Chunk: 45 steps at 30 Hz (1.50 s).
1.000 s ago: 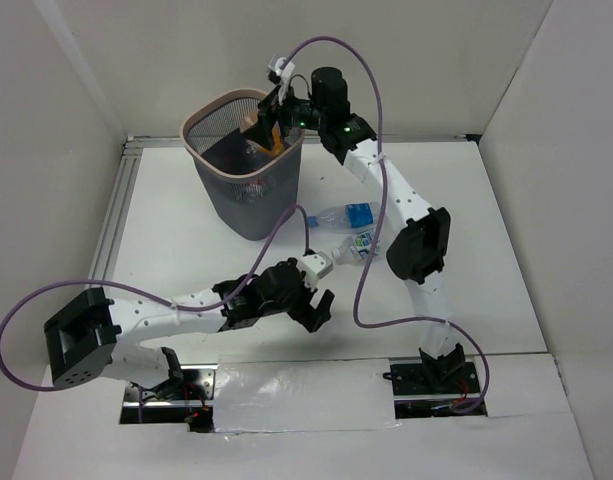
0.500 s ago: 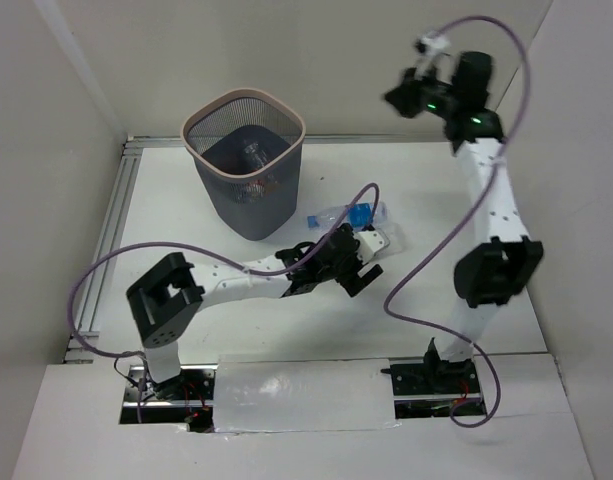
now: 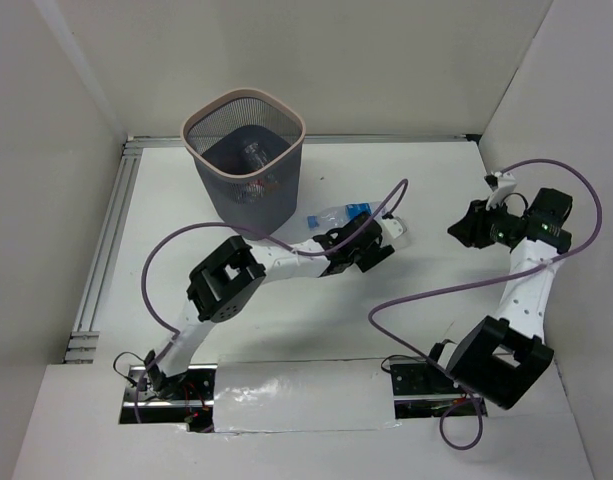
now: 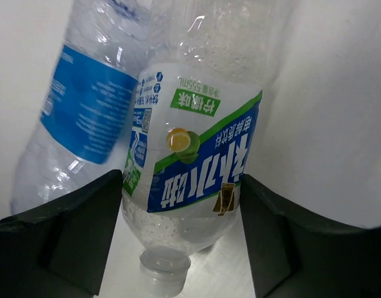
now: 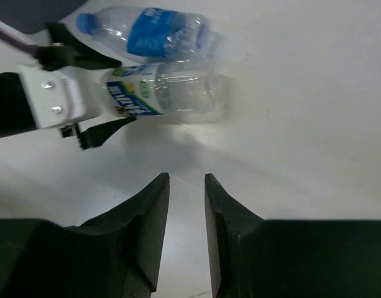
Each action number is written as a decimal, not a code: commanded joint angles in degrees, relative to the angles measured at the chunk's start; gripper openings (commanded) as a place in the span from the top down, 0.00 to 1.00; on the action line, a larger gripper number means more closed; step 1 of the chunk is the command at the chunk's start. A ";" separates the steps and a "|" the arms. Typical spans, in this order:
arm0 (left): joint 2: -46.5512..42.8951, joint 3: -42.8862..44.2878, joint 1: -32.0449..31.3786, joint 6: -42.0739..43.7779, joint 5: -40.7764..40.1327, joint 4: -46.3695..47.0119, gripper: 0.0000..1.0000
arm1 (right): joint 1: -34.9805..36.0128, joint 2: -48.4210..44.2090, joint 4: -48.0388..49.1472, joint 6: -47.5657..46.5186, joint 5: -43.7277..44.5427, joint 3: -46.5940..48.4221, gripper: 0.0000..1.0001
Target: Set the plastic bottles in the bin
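**Left gripper astride the green-and-white bottle, two bottles not yet binned**

The left gripper's jaws stand to either side of the green-and-white labelled bottle, which lies on its side on the table with its neck end towards the wrist camera. Both pads look to be right up against its sides. The plastic shows no dent, so I cannot tell whether the jaws have actually clamped on it or merely bracket it. From above, the bottle appears to be resting on the table rather than lifted.

Touching it on the bin's side lies a second bottle, the blue-labelled one, also on its side. Nothing is holding that one.

The wire-mesh bin stands upright towards the back left, apart from the pair of bottles. At least one clear bottle shows inside it, with something reddish lower down behind the mesh. How many are in there I cannot count.

The right gripper hangs off to the right, well apart from the bottles. Its fingers are only narrowly parted, with nothing between them.

So I'd judge the job partly done. Some bottles are in the bin and two are left on the table. The green-and-white one seems to be the one in hand; it has to be lifted and carried to the bin, and the blue one after it.
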 commanded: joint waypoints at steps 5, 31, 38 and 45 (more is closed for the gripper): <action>0.68 0.41 1.49 -0.44 8.32 -3.49 0.38 | -0.01 -1.29 -3.65 -5.25 -9.55 0.32 0.30; -38.59 -1.69 19.92 -14.13 17.32 -2.36 1.00 | 10.43 8.73 5.49 -5.78 -16.33 10.60 0.48; -41.68 -4.42 29.60 -13.97 5.44 -0.76 0.97 | 22.56 7.41 14.45 -1.55 -4.29 8.76 0.30; -36.68 -1.36 34.19 -14.15 1.05 -6.55 0.07 | 34.52 15.56 15.09 -19.36 4.33 12.35 0.00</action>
